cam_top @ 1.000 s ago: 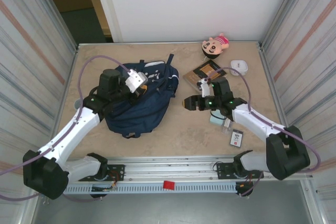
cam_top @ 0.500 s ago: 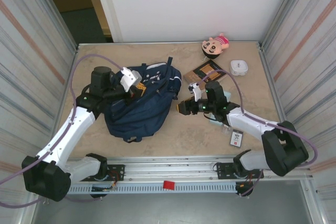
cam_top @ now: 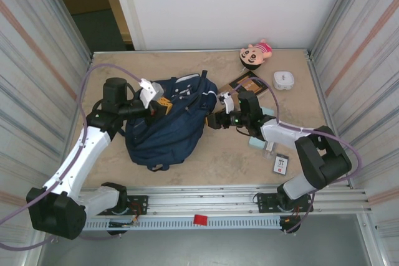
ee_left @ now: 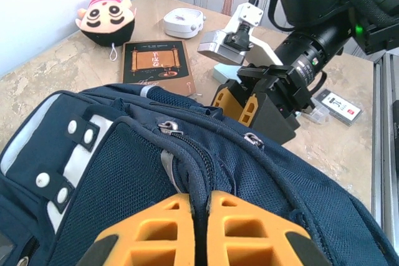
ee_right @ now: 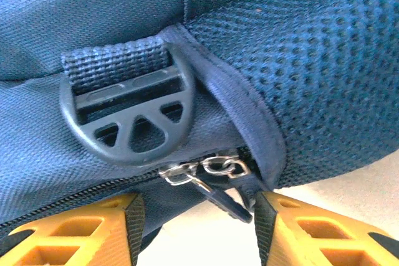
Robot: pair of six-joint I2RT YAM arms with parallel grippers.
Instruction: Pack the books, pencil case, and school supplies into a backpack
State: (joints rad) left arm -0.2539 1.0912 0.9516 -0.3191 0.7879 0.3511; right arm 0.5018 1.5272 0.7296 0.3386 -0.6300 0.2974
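Observation:
The navy backpack (cam_top: 167, 130) lies left of centre. My left gripper (cam_top: 159, 105) is shut on a raised seam of the backpack (ee_left: 112, 179) beside a zipper, its orange fingers (ee_left: 249, 232) pressed together on the fabric. At the bag's right edge my right gripper (cam_top: 212, 120) stands open, with two metal zipper pulls (ee_right: 215, 175) hanging between its fingers (ee_right: 93, 232) and touching neither. The brown book (cam_top: 247, 84) lies flat behind the right arm. The mint pencil case (cam_top: 257, 142) is partly hidden under that arm. A clear oblong piece (cam_top: 269, 149) and a black-and-white card packet (cam_top: 282, 164) lie near the front right.
A pink plush doll (cam_top: 255, 53) and a white rounded box (cam_top: 283, 80) sit at the back right. A round plastic buckle (ee_right: 128, 116) with a webbing strap sits just above the zipper pulls. Metal walls close in both sides.
The right gripper has moved left up against the backpack's edge and its jaws have narrowed. The left gripper has raised the gripped fabric slightly.

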